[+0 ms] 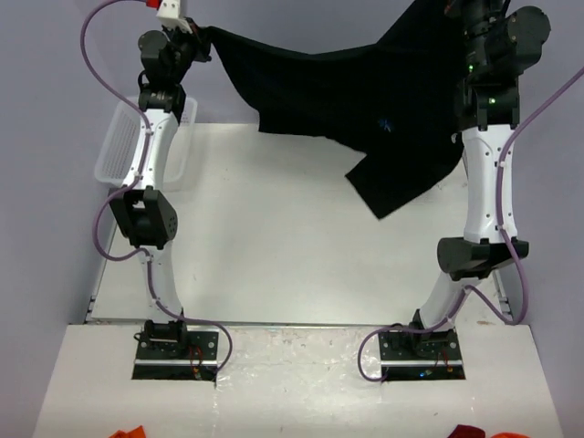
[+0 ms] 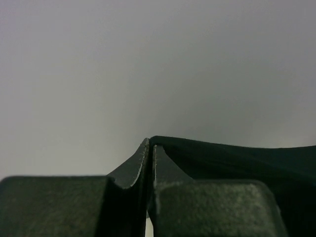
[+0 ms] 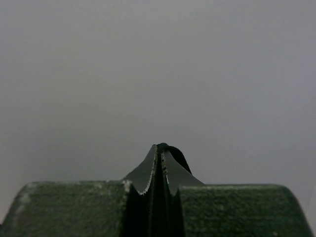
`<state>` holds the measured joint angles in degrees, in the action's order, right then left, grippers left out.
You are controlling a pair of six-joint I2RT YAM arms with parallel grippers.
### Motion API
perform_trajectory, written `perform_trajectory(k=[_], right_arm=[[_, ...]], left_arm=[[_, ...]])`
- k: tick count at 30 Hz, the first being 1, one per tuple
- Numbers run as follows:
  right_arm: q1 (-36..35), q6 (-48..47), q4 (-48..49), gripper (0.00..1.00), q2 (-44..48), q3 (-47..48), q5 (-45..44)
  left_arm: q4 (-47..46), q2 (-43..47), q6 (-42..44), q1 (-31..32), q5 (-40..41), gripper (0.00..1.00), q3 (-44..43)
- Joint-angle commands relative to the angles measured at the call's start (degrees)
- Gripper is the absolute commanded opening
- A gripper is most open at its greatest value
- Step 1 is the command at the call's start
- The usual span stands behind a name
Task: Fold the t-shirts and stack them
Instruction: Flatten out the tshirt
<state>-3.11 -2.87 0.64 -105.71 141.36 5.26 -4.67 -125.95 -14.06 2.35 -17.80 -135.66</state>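
Note:
One black t-shirt (image 1: pixel 365 100) hangs stretched in the air above the far edge of the table, between my two raised grippers. My left gripper (image 1: pixel 203 35) is shut on its left corner; in the left wrist view the jaws (image 2: pixel 149 148) are closed with black cloth (image 2: pixel 237 163) running off to the right. My right gripper (image 1: pixel 456 14) is shut on the shirt's right top edge; in the right wrist view a small fold of cloth (image 3: pixel 177 155) pokes out of the closed gripper (image 3: pixel 161 150). A sleeve (image 1: pixel 392 187) dangles lowest, just above the table. No other t-shirt shows.
A white mesh basket (image 1: pixel 119 151) stands at the table's far left edge, beside the left arm. The white table (image 1: pixel 301 246) lies below the shirt. Orange-red cloth bits (image 1: pixel 128 432) lie at the near bottom edge.

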Motion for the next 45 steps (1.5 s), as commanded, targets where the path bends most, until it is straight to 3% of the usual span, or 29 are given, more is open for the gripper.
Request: perform_trajectory(k=[1,11,20,25,28,31,32,34,35,40,45], right_arm=[[-4.0,-3.7,-0.1,0.00,7.4,-2.0,-3.1],[-15.0,-6.8,-16.1,0.00,27.7,-2.8,-8.5],[-15.3,8.2,-25.9,0.00,42.2,1.3,1.0],[-15.2,16.2,-24.3,0.00,47.8,-1.9,7.3],[-15.2,16.2,-24.0,0.00,47.0,-4.1,5.7],[-15.2,14.7,-21.8,0.00,45.3,-14.6,2.4],[-15.2,14.6,-17.0,0.00,46.1,-24.6,0.5],[-15.2,14.2,-10.5,0.00,47.5,-35.5,-1.3],[-15.2,14.2,-4.5,0.00,48.0,-44.7,-2.7],[-13.4,13.4,7.4,0.00,42.5,-65.2,-9.3],[-7.7,16.1,15.8,0.00,34.4,-78.1,-11.4]], left_arm=[[-3.7,10.4,-0.2,0.1,0.1,0.00,4.7],[8.4,36.2,1.1,4.6,1.8,0.00,15.0],[18.5,56.5,-8.3,5.9,-3.5,0.00,17.3],[20.2,61.5,-11.2,5.7,-5.1,0.00,15.4],[19.7,61.0,-11.8,5.7,-4.4,0.00,16.6],[16.4,59.2,-11.6,5.7,-4.3,0.00,23.5],[14.9,57.9,-11.5,5.7,-4.3,0.00,30.1],[11.2,55.0,-10.1,5.9,-3.7,0.00,36.8],[9.1,54.3,-9.8,6.0,-3.4,0.00,44.8],[-6.2,46.0,-7.9,6.3,5.0,0.00,70.0],[-10.5,32.6,-6.8,6.0,6.4,0.00,74.8]])
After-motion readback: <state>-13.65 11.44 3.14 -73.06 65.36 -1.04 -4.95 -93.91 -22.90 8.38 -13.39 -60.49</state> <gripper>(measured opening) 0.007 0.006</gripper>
